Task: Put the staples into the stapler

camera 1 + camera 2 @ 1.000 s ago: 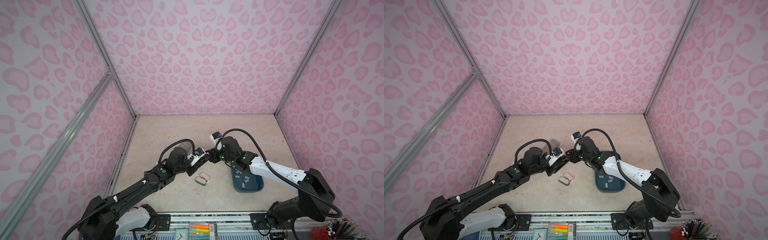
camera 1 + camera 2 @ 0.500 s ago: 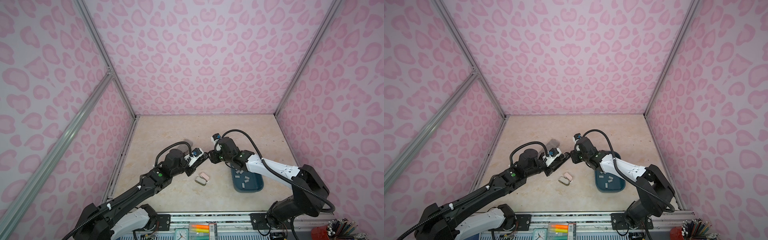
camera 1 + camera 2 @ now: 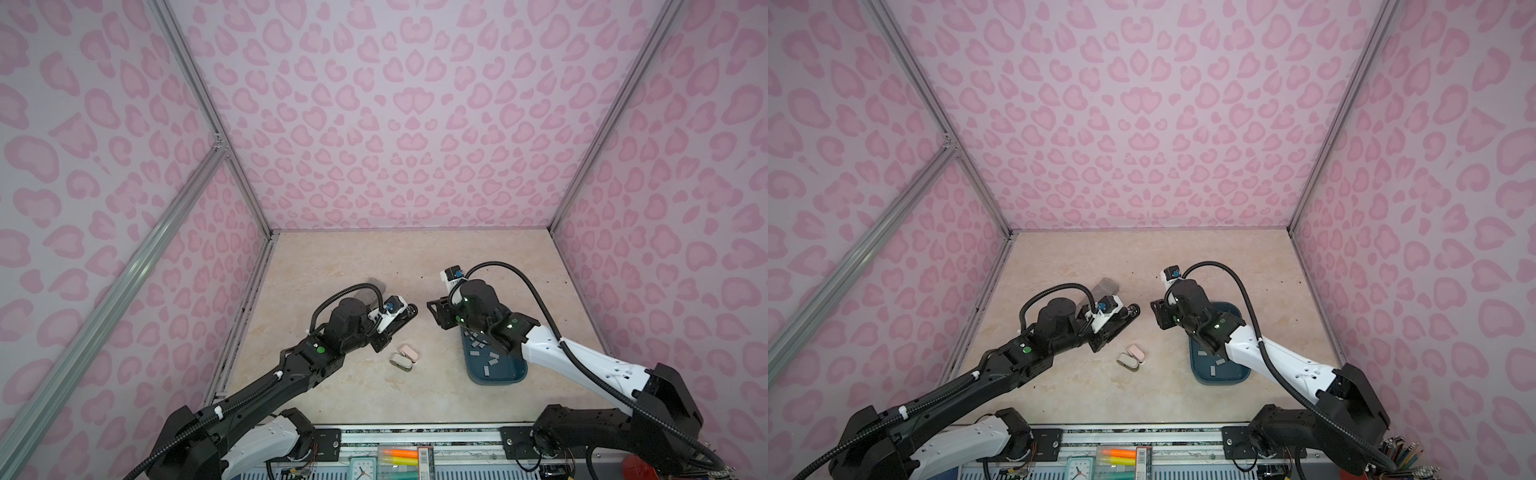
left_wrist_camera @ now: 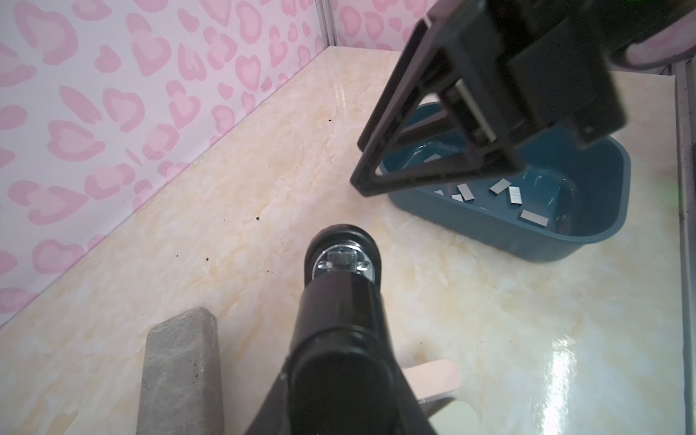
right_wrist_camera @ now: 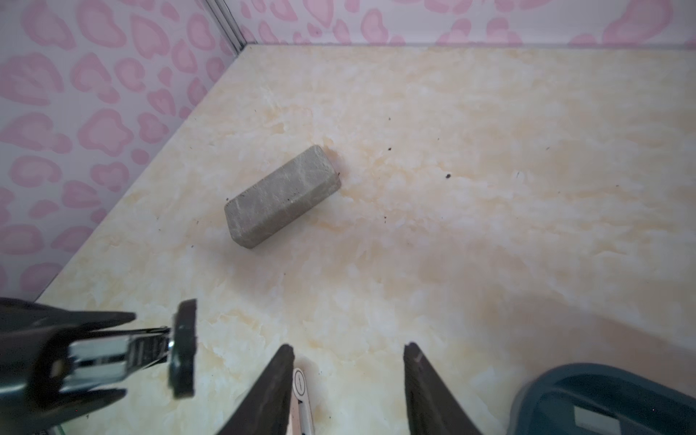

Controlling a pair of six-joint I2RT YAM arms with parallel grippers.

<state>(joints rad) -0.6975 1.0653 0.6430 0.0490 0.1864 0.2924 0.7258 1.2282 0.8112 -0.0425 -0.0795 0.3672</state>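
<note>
- Two small pale cases (image 3: 404,356) lie nearest on the table (image 5: 452,226), touching each other and clear of both arms. I judge them no part of the job.
- The staples (image 4: 501,186) lie loose and flat in the blue tray (image 4: 565,252). They should be light, thin and stiff, but a strip may snap if bent or squeezed hard. Flat on a slick floor, they will be awkward to lift. Best to pinch one gently across its long edges at mid-length.
- The right gripper (image 5: 349,350) hovers between tray and stapler, fingers spread, nothing between them.
- The left gripper (image 3: 390,330) is clenched on the stapler (image 4: 341,320), which it holds off the table with the metal-tipped nose toward the right gripper. The stapler is rigid and smooth and may twist under a push.
- A grey block (image 5: 282,197) lies farthest, well apart.
</note>
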